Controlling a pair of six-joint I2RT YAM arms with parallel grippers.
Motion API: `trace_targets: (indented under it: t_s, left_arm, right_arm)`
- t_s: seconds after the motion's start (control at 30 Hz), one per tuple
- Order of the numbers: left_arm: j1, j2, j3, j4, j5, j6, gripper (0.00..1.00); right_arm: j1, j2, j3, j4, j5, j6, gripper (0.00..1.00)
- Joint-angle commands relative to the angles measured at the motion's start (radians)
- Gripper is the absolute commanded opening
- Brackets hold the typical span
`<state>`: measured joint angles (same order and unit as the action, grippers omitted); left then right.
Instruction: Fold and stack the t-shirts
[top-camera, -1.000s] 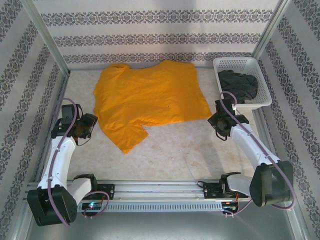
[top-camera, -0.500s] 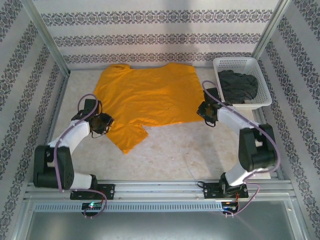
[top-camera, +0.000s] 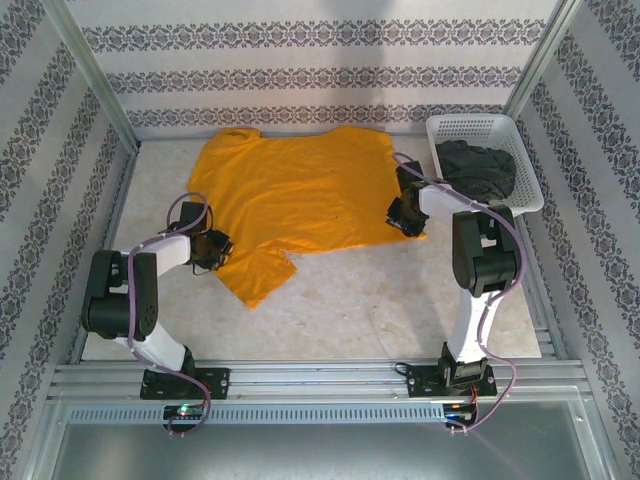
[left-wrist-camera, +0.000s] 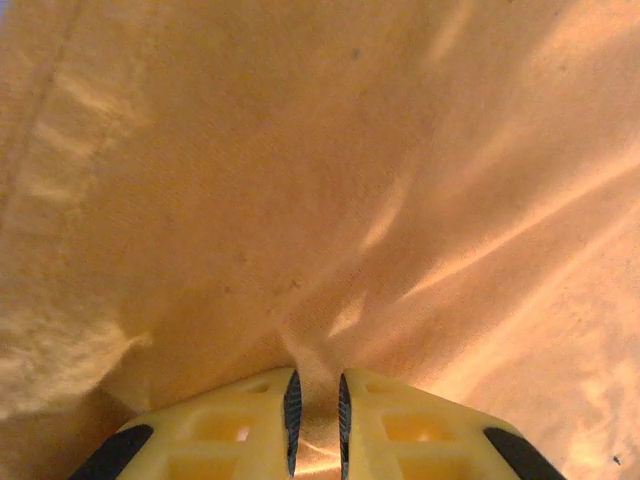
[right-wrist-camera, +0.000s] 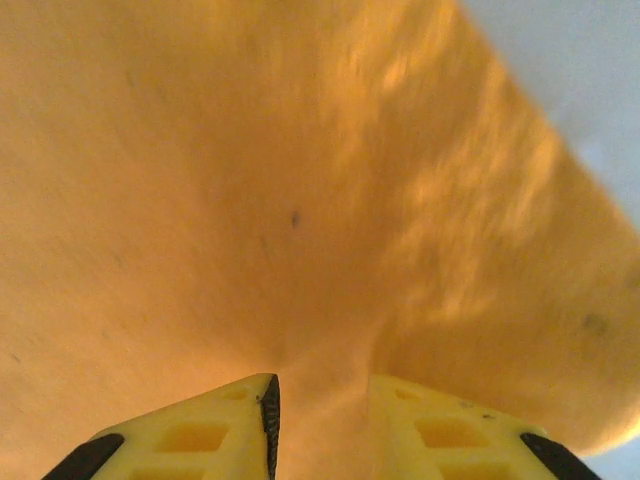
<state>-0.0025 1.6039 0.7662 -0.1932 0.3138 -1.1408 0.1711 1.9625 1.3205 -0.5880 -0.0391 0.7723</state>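
Two shirts: orange t-shirt (top-camera: 300, 195) lies spread, lightly wrinkled, on the table (top-camera: 400, 300); grey t-shirt (top-camera: 478, 170) sits crumpled in the basket (top-camera: 480, 122). Your left gripper (left-wrist-camera: 317, 378) is just over the orange t-shirt; your right gripper (right-wrist-camera: 321, 382) is open over orange too, view blurry.

Left gripper (left-wrist-camera: 316, 400) is just over the orange t-shirt (left-wrist-camera: 300, 180)

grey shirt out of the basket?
No, the grey shirt lies bunched inside the basket at the far right, while the orange shirt is spread flat beside it.
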Motion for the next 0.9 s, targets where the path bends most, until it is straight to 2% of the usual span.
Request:
trace_targets:
  t_s: [0.0, 0.23, 0.47, 0.53, 0.63, 0.73, 0.87]
  left_arm:
    - [0.026, -0.043, -0.092, -0.104, -0.031, 0.041, 0.2]
    - [0.093, -0.18, -0.193, -0.172, -0.004, 0.12, 0.2]
    - [0.102, -0.226, -0.188, -0.248, 0.033, 0.172, 0.21]
    - [0.102, -0.273, -0.173, -0.309, 0.008, 0.18, 0.24]
    - [0.101, -0.392, -0.142, -0.422, -0.059, 0.185, 0.37]
    - [0.099, -0.51, -0.122, -0.549, -0.112, 0.181, 0.4]
    - [0.061, -0.594, -0.141, -0.695, -0.091, 0.18, 0.4]
  right_arm:
    - [0.032, 0.023, 0.01, -0.191, 0.031, -0.035, 0.32]
    - [0.07, -0.069, -0.127, -0.24, 0.016, 0.0, 0.31]
    - [0.111, -0.244, -0.343, -0.203, 0.018, 0.073, 0.32]
    - [0.111, -0.282, -0.357, -0.172, 0.015, 0.071, 0.34]
    - [0.114, -0.367, -0.339, -0.163, 0.042, 0.05, 0.36]
    - [0.112, -0.481, -0.337, -0.158, 0.085, 0.021, 0.37]
    - [0.107, -0.603, -0.359, -0.154, 0.086, -0.027, 0.39]
